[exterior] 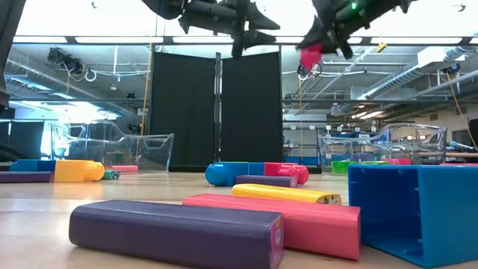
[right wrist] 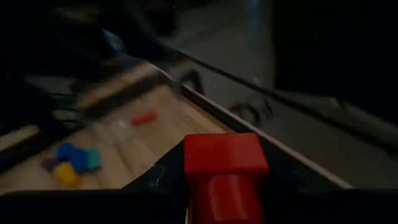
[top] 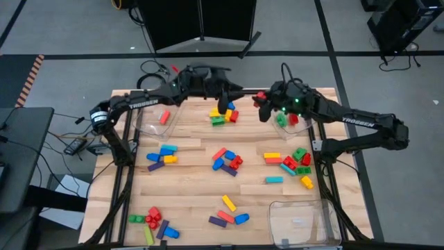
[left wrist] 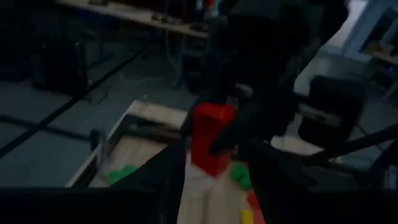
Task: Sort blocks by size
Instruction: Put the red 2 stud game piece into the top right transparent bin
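Although dozens of blocks lay scattered on the desk (top: 201, 201), the one that mattered was the red block (right wrist: 224, 171), clamped between the right fingers (top: 262, 105) and held in the air above the far edge of the desk. It sat squarely between those fingers, its long axis running along them and out past the tips, as the right wrist view showed. The left fingers (top: 223, 105) hovered just beside it, tips pointed toward it and standing apart, with nothing between them; in the left wrist view the same red block (left wrist: 210, 140) stood upright straight ahead of them. Below and a little behind the right fingers lay a clear bin (top: 295, 125) already holding red and green blocks; a second clear bin (top: 158, 118) with one red block lay back toward the left arm's base. A small heap of green, yellow, red and blue blocks (top: 223, 115) sat on the desk under the left fingers. Judging from this, the right arm was nearer and the block needed only to travel back toward the bin beside it.
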Available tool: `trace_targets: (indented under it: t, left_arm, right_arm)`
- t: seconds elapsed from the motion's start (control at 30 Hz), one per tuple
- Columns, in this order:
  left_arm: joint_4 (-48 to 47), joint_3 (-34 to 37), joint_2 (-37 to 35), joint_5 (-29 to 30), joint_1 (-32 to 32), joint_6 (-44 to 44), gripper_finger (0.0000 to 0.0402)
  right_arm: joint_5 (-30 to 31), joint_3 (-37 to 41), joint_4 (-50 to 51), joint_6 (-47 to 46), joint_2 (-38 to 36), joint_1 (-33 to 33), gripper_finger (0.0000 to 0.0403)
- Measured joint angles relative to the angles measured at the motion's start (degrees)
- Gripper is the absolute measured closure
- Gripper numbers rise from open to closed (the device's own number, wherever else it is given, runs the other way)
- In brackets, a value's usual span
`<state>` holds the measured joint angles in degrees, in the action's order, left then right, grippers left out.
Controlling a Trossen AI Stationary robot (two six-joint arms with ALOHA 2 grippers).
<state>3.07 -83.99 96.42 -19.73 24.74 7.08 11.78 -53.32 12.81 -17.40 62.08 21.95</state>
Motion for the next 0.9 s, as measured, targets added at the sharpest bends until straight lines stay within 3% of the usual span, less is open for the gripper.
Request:
trace_targets:
  t: [0.23,0.47,0.83,0.9]
  left_arm:
    - [-5.9,0.0,-0.1,0.8,2.3,-5.7,0.0224]
    - [-7.6,0.0,-0.1,5.2,2.3,-14.6,0.0224]
    - [-7.9,0.0,-0.1,8.8,2.7,-18.6,0.0224]
    - [-8.1,0.0,-0.1,8.8,2.7,-19.0,0.0224]
  right_arm:
    - [0.0,0.0,14.6,-8.6,0.4,10.8,0.0262]
    - [-7.7,0.0,25.2,-14.9,3.2,20.9,0.0262]
    - [-10.6,0.0,37.6,-17.6,12.7,24.4,0.0261]
    - [-10.5,0.0,38.5,-17.6,13.9,24.6,0.0239]
